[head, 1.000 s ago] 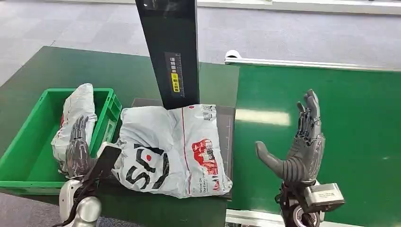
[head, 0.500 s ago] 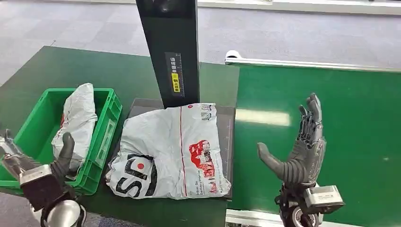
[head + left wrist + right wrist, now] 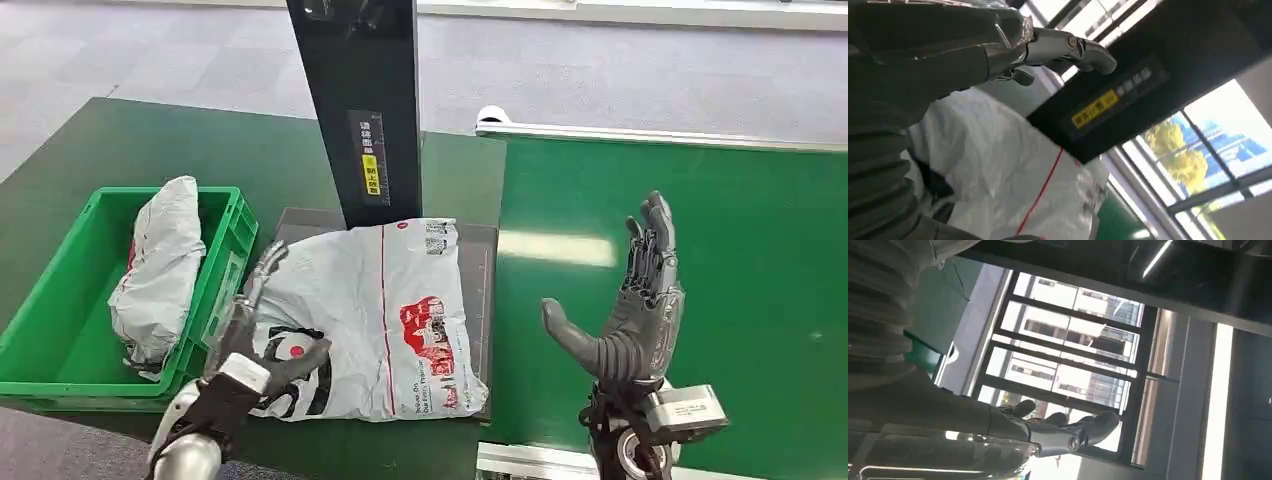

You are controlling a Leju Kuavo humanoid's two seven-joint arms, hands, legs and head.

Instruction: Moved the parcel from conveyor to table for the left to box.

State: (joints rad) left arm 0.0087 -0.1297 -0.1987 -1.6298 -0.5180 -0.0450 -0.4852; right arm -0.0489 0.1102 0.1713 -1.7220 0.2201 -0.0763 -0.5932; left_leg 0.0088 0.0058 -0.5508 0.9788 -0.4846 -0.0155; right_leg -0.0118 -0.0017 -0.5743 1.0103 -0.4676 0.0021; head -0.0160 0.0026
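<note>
The white parcel lies flat on the dark scale plate of the tabletop, just right of the green crate — which holds a second bagged parcel. Left hand swings over the parcel's near-left corner, fingers spread, gripping nothing. Right hand — fingers apart, empty — is upright over the green conveyor, right of the parcel.

- My right hand, seen from the head camera, is dark grey, with a thick, smooth thumb and slimmer, segmented fingers.
- Just below that hand, my wrist carries a pale grey box-shaped block and black cables around a round silver joint.
- My left hand has silvery grey, jointed fingers; beneath it sit a white band, a black cuff and a rounded silver forearm.
</note>
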